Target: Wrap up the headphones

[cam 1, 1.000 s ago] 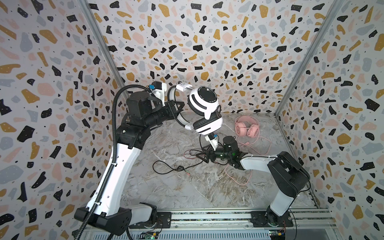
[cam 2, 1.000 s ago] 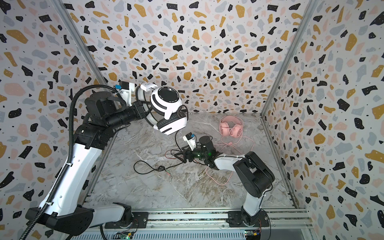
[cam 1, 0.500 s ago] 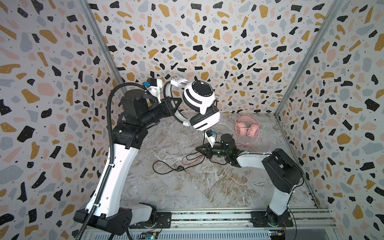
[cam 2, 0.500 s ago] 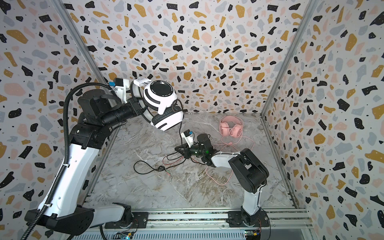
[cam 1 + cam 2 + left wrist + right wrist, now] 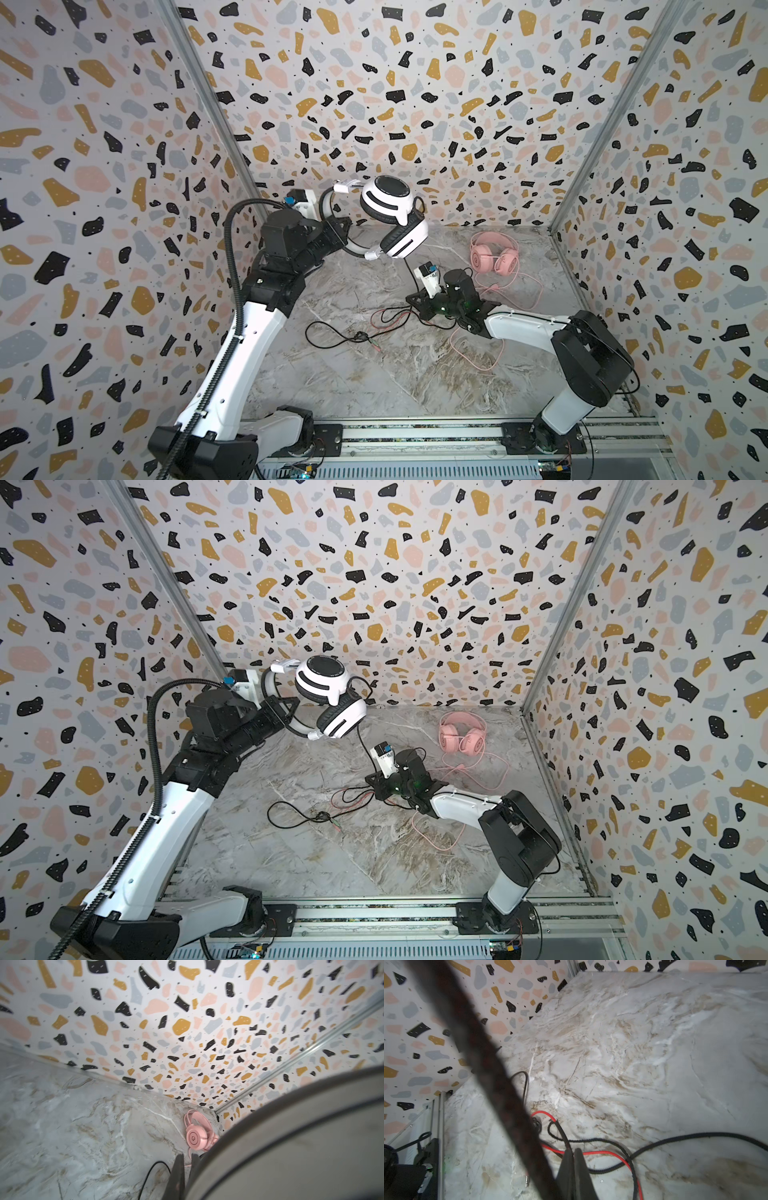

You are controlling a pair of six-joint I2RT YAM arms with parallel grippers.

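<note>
The left gripper clutches the white headset by its headband, aloft over the middle of the table; the right gripper is pinched shut above the table at the black cable — caught or not, I can't tell. If it nips the red wire too, the wrap could tangle.

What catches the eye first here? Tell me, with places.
The white headphones hang in mid-air over the middle of the table, held by the left gripper. Below them the right gripper is shut at their black cable above the marble table; pink headphones lie at back right.
</note>
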